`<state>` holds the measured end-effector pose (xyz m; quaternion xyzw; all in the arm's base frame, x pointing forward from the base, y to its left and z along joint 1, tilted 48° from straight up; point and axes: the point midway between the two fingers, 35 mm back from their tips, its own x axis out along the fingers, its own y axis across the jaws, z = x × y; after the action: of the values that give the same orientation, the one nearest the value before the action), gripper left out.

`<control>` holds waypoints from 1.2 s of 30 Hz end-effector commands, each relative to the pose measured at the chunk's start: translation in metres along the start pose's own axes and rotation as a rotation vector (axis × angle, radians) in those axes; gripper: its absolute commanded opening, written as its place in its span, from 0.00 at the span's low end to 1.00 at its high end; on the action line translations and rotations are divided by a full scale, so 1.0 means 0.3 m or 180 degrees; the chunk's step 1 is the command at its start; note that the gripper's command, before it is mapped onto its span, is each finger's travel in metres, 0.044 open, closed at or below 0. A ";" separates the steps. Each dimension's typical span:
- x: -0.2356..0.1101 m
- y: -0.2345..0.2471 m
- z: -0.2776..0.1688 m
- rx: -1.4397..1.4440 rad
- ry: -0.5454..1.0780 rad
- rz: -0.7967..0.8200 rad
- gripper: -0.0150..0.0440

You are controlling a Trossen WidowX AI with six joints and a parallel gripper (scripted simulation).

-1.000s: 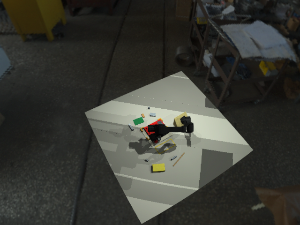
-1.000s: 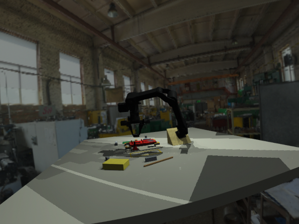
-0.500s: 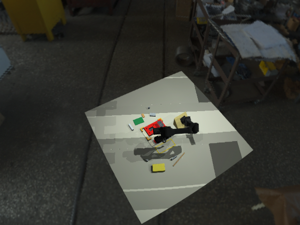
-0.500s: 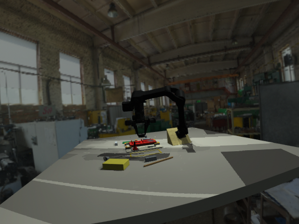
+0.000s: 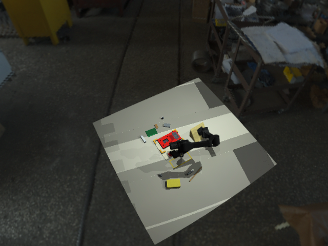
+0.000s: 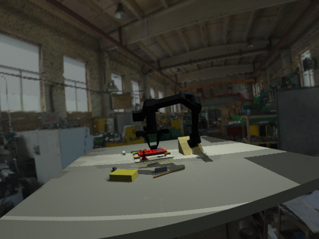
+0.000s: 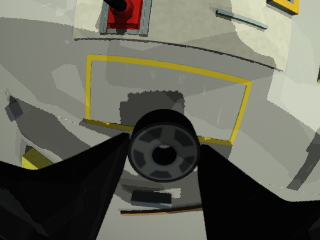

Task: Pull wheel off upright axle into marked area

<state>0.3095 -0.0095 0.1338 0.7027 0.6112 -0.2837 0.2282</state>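
My gripper point(image 5: 178, 153) point(image 6: 153, 146) point(image 7: 164, 146) is shut on the dark grey wheel point(image 7: 163, 154) and holds it in the air, clear of the table. In the wrist view the wheel hangs over the near edge of the yellow marked rectangle point(image 7: 167, 67) point(image 5: 182, 164) point(image 6: 138, 165). The upright black axle point(image 7: 115, 0) point(image 6: 143, 153) stands bare on its red base beyond the rectangle, off to the left. In the exterior view the fingertips sit well above the table, over the red board.
A red board point(image 5: 169, 138) point(image 6: 152, 152) in yellow corner brackets lies behind the axle. A yellow block point(image 5: 173, 183) point(image 6: 123, 175), a small grey block point(image 6: 160, 169) and a brown stick point(image 5: 195, 173) point(image 6: 168, 172) lie in front of the rectangle. A tan wedge point(image 5: 197, 130) point(image 6: 186, 148) sits at the arm's base.
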 end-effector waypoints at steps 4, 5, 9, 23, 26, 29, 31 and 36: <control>0.055 0.004 -0.003 0.0009 0.0004 0.0005 0.25; 0.070 0.005 -0.003 0.0009 0.0002 0.0006 0.25; 0.139 0.009 -0.002 0.0009 -0.0002 0.0008 0.25; 0.284 -0.001 -0.005 -0.0002 0.0005 -0.0003 0.30; 0.284 -0.001 -0.005 -0.0002 0.0005 -0.0003 0.43; 0.284 -0.001 -0.005 -0.0002 0.0005 -0.0003 0.57; 0.284 -0.001 -0.005 -0.0002 0.0005 -0.0003 0.65; 0.228 0.003 -0.003 0.0001 0.0000 0.0000 0.76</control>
<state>0.3160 0.0501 0.0810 0.7020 0.6128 -0.2850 0.2249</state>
